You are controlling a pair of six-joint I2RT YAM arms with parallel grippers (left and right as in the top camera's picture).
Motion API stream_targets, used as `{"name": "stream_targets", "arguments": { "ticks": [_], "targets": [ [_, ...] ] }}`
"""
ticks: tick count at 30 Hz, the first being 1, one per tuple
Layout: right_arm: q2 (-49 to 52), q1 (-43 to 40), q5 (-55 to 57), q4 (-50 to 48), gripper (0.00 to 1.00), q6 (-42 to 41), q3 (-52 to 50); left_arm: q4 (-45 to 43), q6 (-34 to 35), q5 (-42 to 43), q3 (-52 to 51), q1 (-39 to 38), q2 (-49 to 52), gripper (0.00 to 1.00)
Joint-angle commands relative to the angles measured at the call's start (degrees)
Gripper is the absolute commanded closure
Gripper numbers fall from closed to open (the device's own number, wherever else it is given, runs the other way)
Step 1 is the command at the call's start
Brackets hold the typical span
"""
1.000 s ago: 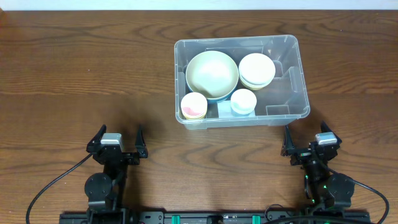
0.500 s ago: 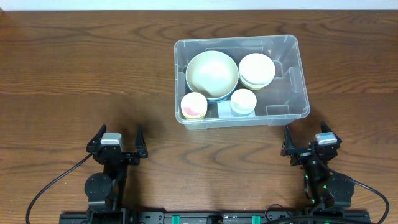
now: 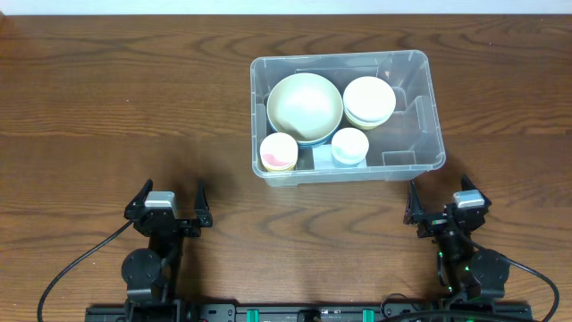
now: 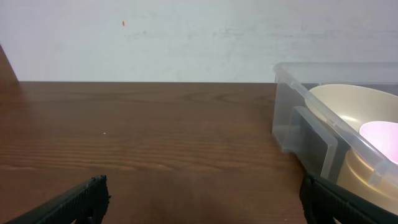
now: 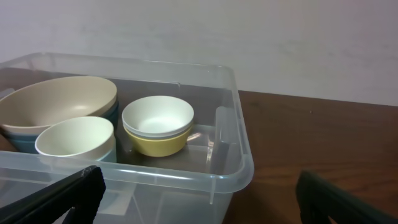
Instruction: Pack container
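Note:
The clear container [image 3: 412, 136] stands right of the table's middle. Inside it are a large cream bowl [image 3: 305, 107], a white bowl stacked on a yellow one [image 3: 369, 100], a small pale bowl [image 3: 349, 146] and a small bowl with a pink inside [image 3: 279, 152]. My left gripper [image 3: 170, 192] rests open near the front edge, left of the container and apart from it. My right gripper [image 3: 440, 199] rests open just in front of the container's near right corner. In the right wrist view the container's rim [image 5: 236, 168] fills the space ahead of the open right gripper [image 5: 199, 183], which holds nothing.
Bare dark wood table [image 3: 116, 98] spreads left of the container. The left wrist view shows the container's wall [image 4: 292, 118] at the right, beyond the open left gripper [image 4: 202, 190], and a pale wall [image 4: 186, 37] behind the table's far edge.

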State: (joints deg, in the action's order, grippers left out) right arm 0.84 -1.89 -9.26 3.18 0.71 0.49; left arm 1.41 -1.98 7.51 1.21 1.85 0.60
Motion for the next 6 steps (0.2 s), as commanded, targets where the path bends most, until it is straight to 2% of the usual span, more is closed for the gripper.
{"name": "stream_targets", "arguments": {
  "ticks": [1, 6],
  "targets": [
    [-0.52, 0.46, -0.42, 0.15, 0.01, 0.85, -0.17, 1.97, -0.81, 0.87, -0.98, 0.33, -0.35, 0.02],
    [-0.52, 0.46, -0.42, 0.15, 0.01, 0.85, -0.17, 1.97, -0.81, 0.87, -0.98, 0.33, -0.35, 0.02]
  ]
}}
